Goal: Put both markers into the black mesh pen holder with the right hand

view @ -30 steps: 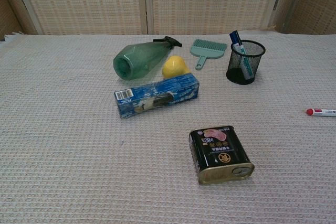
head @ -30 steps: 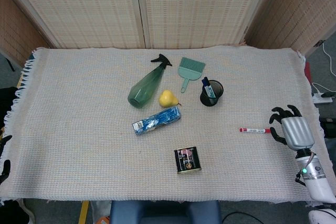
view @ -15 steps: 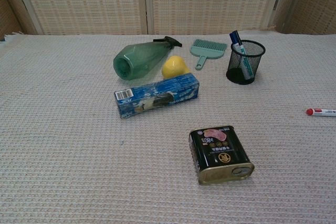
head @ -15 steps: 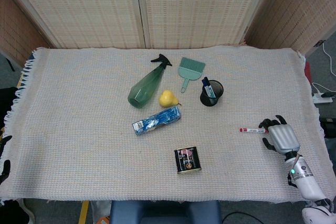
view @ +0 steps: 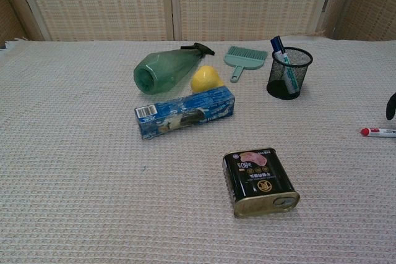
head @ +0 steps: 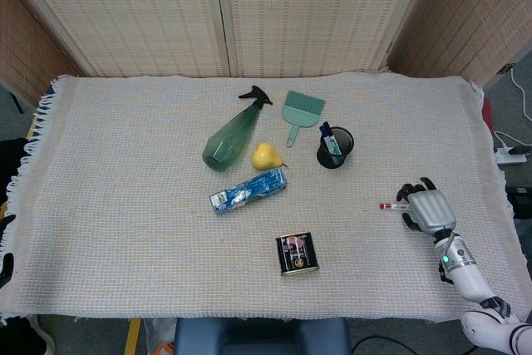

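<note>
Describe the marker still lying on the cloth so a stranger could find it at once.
Start at the black mesh pen holder near the table's middle, then look toward the right hand. By its fingertips lies a thin white marker with a red cap, flat on the cloth; the other marker stands in the holder.

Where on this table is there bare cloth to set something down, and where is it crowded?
Bare cloth lies left of the spray bottle and blue box, along the near edge either side of the tin, and between the pen holder and the right hand. The middle is crowded: bottle, pear, box, brush and holder sit close together.
</note>
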{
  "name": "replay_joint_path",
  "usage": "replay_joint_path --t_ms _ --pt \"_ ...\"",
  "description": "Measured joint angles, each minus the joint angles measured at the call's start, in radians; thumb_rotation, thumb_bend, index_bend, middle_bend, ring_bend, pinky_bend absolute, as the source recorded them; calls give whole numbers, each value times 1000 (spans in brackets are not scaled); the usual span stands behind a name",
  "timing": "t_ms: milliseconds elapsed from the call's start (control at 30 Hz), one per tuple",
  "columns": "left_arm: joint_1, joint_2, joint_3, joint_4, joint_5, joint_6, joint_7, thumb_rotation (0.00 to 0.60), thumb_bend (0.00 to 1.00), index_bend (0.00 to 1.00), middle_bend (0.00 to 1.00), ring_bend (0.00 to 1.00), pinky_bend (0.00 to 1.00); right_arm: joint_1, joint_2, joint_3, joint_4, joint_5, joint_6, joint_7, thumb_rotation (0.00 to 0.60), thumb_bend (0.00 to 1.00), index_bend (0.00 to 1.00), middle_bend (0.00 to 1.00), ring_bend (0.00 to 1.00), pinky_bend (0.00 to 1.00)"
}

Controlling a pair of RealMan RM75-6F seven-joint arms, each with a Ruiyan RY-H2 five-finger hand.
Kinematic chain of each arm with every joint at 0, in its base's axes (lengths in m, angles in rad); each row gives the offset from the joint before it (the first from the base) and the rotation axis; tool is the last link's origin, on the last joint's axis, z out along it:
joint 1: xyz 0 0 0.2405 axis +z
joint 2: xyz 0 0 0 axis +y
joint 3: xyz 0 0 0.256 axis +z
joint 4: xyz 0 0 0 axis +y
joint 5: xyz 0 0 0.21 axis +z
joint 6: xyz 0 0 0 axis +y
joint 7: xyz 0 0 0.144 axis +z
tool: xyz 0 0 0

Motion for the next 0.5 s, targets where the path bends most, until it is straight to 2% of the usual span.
replay_joint_path --t_ms 267,500 --pt "-3 -3 -2 7 -11 -10 -2 600 511 151 15 0 268 14 5 17 -16 35 -42 -7 600 331 323 264 256 113" --pt "-3 -3 -4 10 -15 -10 -4 600 512 151 15 0 269 41 24 36 -58 85 -112 -18 600 331 309 261 248 105"
